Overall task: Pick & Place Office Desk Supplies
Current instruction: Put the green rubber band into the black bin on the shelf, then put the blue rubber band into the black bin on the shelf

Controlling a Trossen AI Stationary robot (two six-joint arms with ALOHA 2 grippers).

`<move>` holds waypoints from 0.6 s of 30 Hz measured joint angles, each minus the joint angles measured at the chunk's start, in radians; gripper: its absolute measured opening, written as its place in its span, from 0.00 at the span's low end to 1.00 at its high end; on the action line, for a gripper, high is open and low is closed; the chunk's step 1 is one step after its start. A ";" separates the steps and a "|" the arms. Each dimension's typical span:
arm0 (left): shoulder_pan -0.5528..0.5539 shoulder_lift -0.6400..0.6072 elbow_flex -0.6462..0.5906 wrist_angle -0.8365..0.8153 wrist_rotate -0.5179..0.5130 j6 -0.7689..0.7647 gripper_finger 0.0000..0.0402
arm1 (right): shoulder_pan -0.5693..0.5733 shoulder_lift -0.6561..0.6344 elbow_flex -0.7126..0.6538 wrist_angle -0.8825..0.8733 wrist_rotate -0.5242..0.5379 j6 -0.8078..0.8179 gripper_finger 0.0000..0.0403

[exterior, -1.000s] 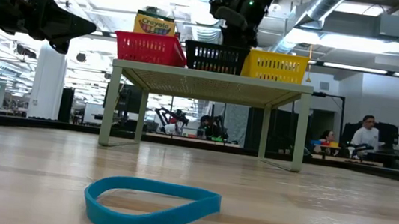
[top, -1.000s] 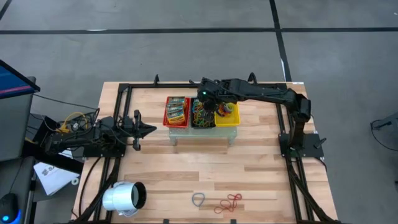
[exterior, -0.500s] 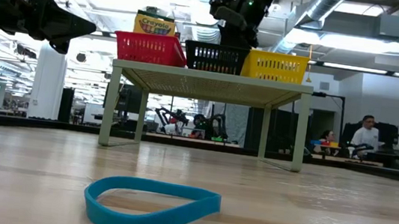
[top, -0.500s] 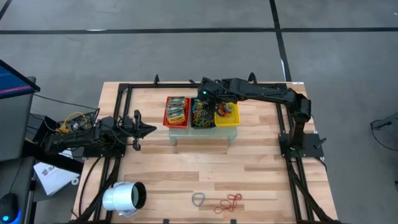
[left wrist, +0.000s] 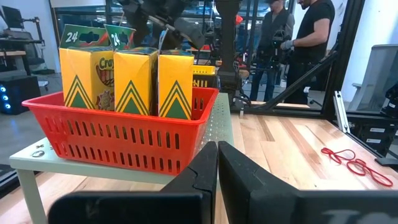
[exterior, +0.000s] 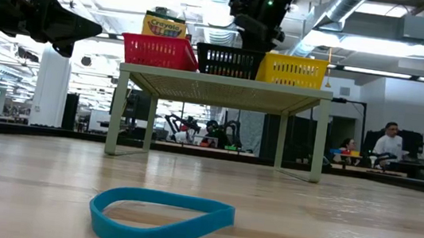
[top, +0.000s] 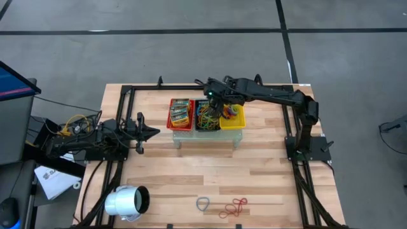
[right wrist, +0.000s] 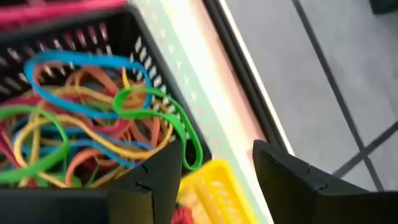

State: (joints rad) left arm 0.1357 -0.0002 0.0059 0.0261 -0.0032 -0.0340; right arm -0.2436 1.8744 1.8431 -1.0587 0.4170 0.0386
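Many coloured rubber bands (right wrist: 81,130) lie heaped in the black basket (top: 206,117), the middle of three on a small raised stand. One green band (right wrist: 181,127) is draped over that basket's rim. My right gripper (right wrist: 214,180) hovers open above the rim, slanting down, with nothing between its fingers; it also shows in the high view (top: 213,100). A blue band (exterior: 160,219) and red bands (top: 234,206) lie on the table near its front edge. My left gripper (left wrist: 217,163) waits shut at the table's left.
The red basket (top: 180,113) holds crayon boxes (left wrist: 130,81), and the yellow basket (top: 232,117) stands on the black one's right. A white cylinder (top: 127,202) lies at the near left. Black frame rails (top: 127,89) run along the table's edges. People stand beyond the table.
My right gripper has stayed above the black basket while its wrist has turned and tipped a little. The bands on the table and my left arm have kept still.
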 joint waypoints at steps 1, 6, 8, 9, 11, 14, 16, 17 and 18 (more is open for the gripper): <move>0.000 0.000 0.000 0.000 0.000 0.000 0.02 | 0.000 0.000 0.000 -0.015 0.000 0.004 0.47; 0.000 0.000 0.000 0.000 0.000 0.000 0.02 | 0.021 0.000 0.000 -0.062 -0.020 0.016 0.46; 0.000 0.000 0.000 0.000 0.000 0.000 0.02 | 0.034 0.000 0.000 -0.082 -0.035 0.023 0.46; 0.000 0.000 0.000 0.000 0.000 0.000 0.02 | 0.040 0.000 0.000 -0.089 -0.044 0.022 0.46; 0.000 0.000 0.000 0.000 0.000 0.000 0.02 | 0.055 0.000 0.000 -0.096 -0.053 0.022 0.45; 0.000 0.000 0.000 0.000 0.000 0.000 0.02 | 0.081 0.000 0.000 -0.085 -0.053 0.018 0.45; 0.000 0.000 0.000 0.000 0.000 0.000 0.02 | 0.098 -0.002 0.000 -0.085 -0.058 0.017 0.45; 0.000 0.000 0.000 0.000 0.000 0.000 0.02 | 0.106 -0.004 0.000 -0.086 -0.071 0.015 0.45; 0.000 0.000 0.000 0.000 0.000 0.000 0.02 | 0.112 -0.007 0.000 -0.086 -0.092 0.014 0.45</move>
State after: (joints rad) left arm 0.1359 -0.0002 0.0059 0.0261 -0.0032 -0.0339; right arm -0.1311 1.8678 1.8427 -1.1442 0.3253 0.0526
